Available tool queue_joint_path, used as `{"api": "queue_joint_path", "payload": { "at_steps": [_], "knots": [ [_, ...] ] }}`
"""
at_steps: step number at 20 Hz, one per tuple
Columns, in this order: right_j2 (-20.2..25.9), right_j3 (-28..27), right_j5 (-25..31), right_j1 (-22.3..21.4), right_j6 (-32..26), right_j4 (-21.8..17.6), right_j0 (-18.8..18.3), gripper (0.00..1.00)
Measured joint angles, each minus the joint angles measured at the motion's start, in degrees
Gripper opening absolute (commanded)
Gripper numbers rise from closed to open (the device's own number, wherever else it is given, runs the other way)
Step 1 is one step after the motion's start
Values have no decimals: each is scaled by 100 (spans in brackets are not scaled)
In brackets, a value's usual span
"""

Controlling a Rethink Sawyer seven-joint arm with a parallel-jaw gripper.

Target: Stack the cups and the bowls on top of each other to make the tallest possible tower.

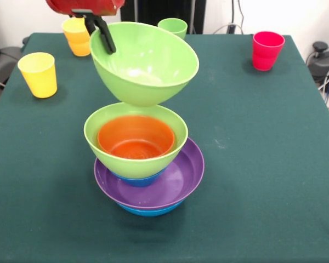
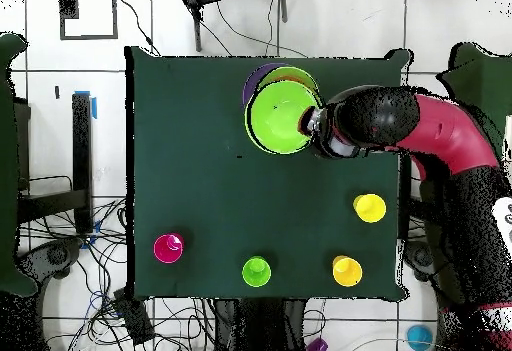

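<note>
My gripper (image 1: 106, 44) is shut on the left rim of a large light green bowl (image 1: 148, 66), holding it tilted just over the tower. The tower is a second light green bowl (image 1: 107, 148) with the small orange bowl (image 1: 136, 137) inside it. Beneath come a small blue bowl (image 1: 138, 179), the wide purple bowl (image 1: 178, 178) and a large blue bowl (image 1: 151, 210). I cannot tell whether the held bowl touches the stack. From overhead, the gripper (image 2: 312, 123) grips the held bowl (image 2: 280, 117) at its right rim, and the purple bowl (image 2: 260, 73) peeks out behind.
Several cups stand apart on the green table (image 1: 263, 164). They are a yellow cup (image 1: 38, 74) (image 2: 369, 207), an orange-yellow cup (image 1: 78, 37) (image 2: 347, 270), a light green cup (image 1: 173, 26) (image 2: 256, 270) and a red cup (image 1: 267, 50) (image 2: 168, 247). The arm (image 2: 440, 137) reaches in from the right in the overhead view.
</note>
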Motion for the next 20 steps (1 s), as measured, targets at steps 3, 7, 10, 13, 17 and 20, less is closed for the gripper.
{"api": "queue_joint_path", "payload": {
  "at_steps": [3,7,10,13,17,20],
  "knots": [
    [0,-5,-1,97,0,-10,5,0],
    [0,-30,-2,247,0,-30,19,0],
    [0,-35,-1,341,0,-59,18,0],
    [0,-35,-1,389,0,-83,19,0],
    [0,-36,-2,440,0,-96,19,0],
    [0,-36,-2,449,0,-106,18,0]
  ]
}}
